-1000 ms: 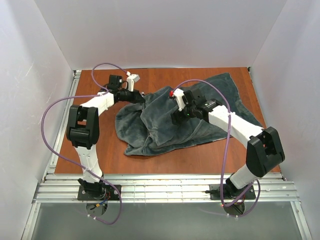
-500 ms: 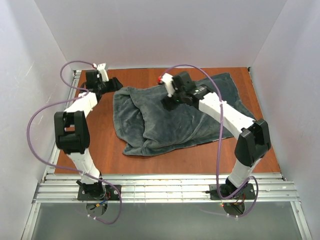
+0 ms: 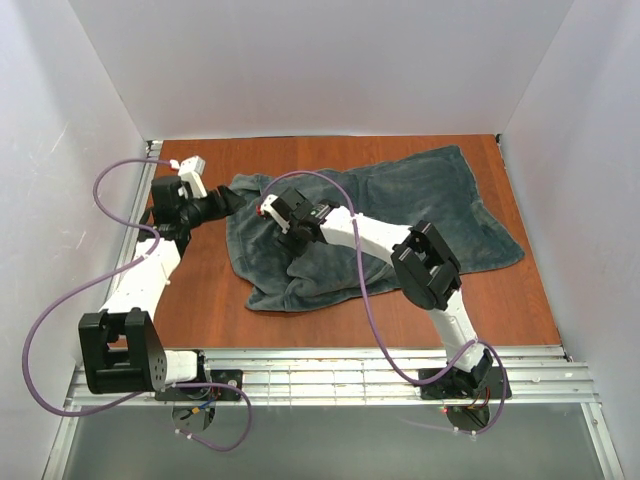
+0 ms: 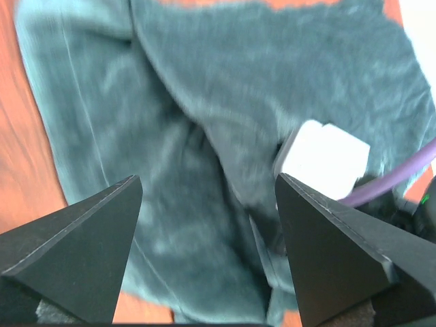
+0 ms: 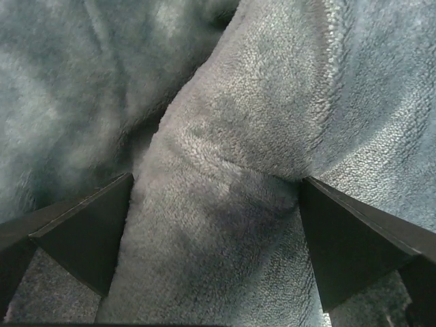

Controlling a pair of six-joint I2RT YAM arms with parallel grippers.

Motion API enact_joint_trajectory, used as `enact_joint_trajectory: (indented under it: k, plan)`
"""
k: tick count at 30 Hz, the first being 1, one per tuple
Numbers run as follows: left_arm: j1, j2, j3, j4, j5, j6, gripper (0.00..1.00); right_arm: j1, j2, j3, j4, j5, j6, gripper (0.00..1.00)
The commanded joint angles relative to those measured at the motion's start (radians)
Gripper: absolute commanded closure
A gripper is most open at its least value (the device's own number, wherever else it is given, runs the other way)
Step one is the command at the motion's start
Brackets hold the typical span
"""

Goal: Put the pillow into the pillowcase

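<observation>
Surface: reddish-brown table (image 3: 200, 300) boxed in by white walls (image 3: 300, 60), with both arm bases at its near edge.
Pillowcase: we see the pillowcase (image 3: 400, 200) lying rumpled with its grey-teal plush face up, spread from the table's left-centre to its right side. No striped face shows.
Pillow: we find no cream cushion in any view. Whether it sits under or inside the cloth, we cannot tell.
Left gripper: the left gripper (image 4: 208, 180) has its fingers spread wide and holds nothing. It hangs at the far-left edge of the pillowcase, looking down on the plush.
Right gripper: the right gripper (image 5: 216, 180) reaches across to the left half of the cloth. Its fingers are spread to either side of a raised fold (image 5: 225, 136) and are not yet closed on it.
Spacing: we see the two grippers near each other, at the same end of the pillowcase.
Step in hand: we judge this to be taking hold of the cloth at that end, likely to find or lift the mouth.
Next move: we think the right fingers must close on a single layer of the fold, not both layers. The left should then pinch the edge beside it so the opening can be parted.
</observation>
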State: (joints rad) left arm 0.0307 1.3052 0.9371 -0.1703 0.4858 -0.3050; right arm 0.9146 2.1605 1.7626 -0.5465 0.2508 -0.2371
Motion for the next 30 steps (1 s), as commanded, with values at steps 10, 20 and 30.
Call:
enact_joint_trajectory:
  k: [10,20,30]
  plan:
    - [0.002,-0.103,-0.165,-0.058,-0.052,-0.036,0.35,-0.023,0.049,0.020,-0.058,0.015,-0.022,0.99]
    - [-0.174,0.074,-0.107,-0.005,-0.105,-0.092,0.44,-0.160,-0.191,0.186,-0.130,-0.398,0.102,0.99]
    - [-0.330,0.348,-0.084,0.284,-0.148,-0.311,0.33,-0.178,-0.251,0.040,-0.107,-0.495,0.190,0.99]
